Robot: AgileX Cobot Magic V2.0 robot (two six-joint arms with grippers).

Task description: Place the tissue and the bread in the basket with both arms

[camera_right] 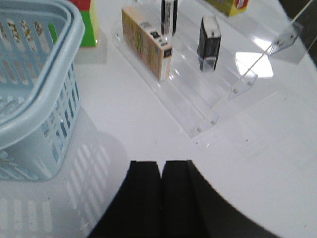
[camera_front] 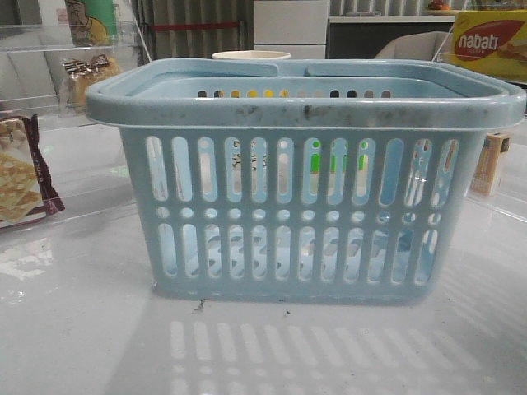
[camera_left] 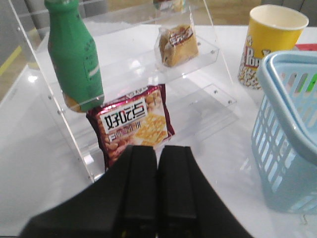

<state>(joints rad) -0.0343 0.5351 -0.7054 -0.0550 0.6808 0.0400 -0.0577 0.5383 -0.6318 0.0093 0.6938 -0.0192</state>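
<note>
- Just ahead of the left hand, whose two black fingers are pressed together with nothing between them, lies one maroon-edged cracker bag on the lowest step of a clear acrylic rack.
- One step beyond it on that rack sits the single bread, a clear bag with a dark printed top; one green bottle stands off to its side.
- One yellow popcorn cup stands on the white counter behind the one pale blue basket, which is beside this hand.
- The right hand is likewise closed on nothing, over bare counter.
- Ahead of it a second clear rack holds one tan carton nearest, the tissue upright farther along, and another dark upright packet behind.
- The basket's corner lies near this hand, apart from the rack.
</note>
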